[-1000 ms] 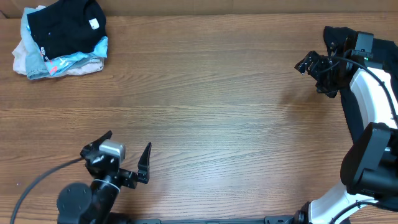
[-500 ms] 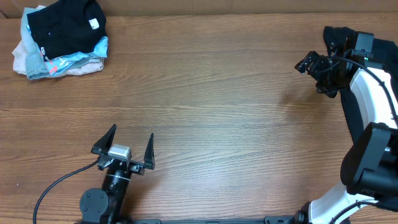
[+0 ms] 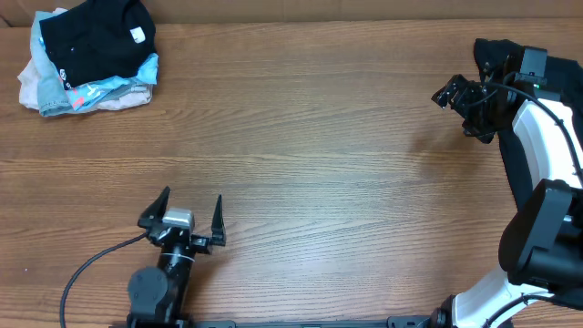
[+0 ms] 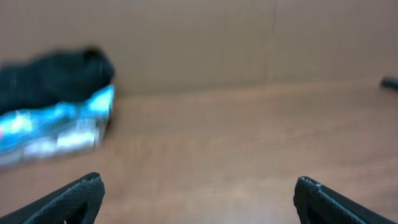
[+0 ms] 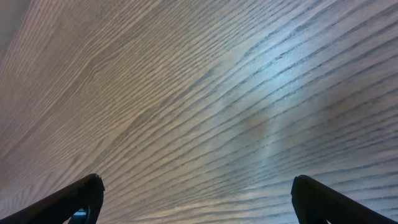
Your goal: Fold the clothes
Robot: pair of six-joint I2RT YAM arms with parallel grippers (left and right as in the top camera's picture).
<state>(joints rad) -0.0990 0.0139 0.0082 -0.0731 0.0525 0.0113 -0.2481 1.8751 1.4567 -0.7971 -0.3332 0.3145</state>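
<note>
A pile of clothes (image 3: 86,56), black on top with light blue and pale pink beneath, lies at the table's far left corner. It shows blurred at the left of the left wrist view (image 4: 53,106). My left gripper (image 3: 189,208) is open and empty near the front edge, far from the pile, pointing toward the back. My right gripper (image 3: 455,105) is open and empty at the far right, above bare wood; its fingertips (image 5: 198,193) frame only table grain.
The wooden table (image 3: 319,164) spans the view. A brown wall or board (image 4: 217,37) runs along the back edge. The right arm's white and black links (image 3: 547,182) occupy the right edge. A black cable (image 3: 91,269) trails from the left arm.
My left gripper has turned a little and shifted slightly. The right arm and the clothes pile have not moved.
</note>
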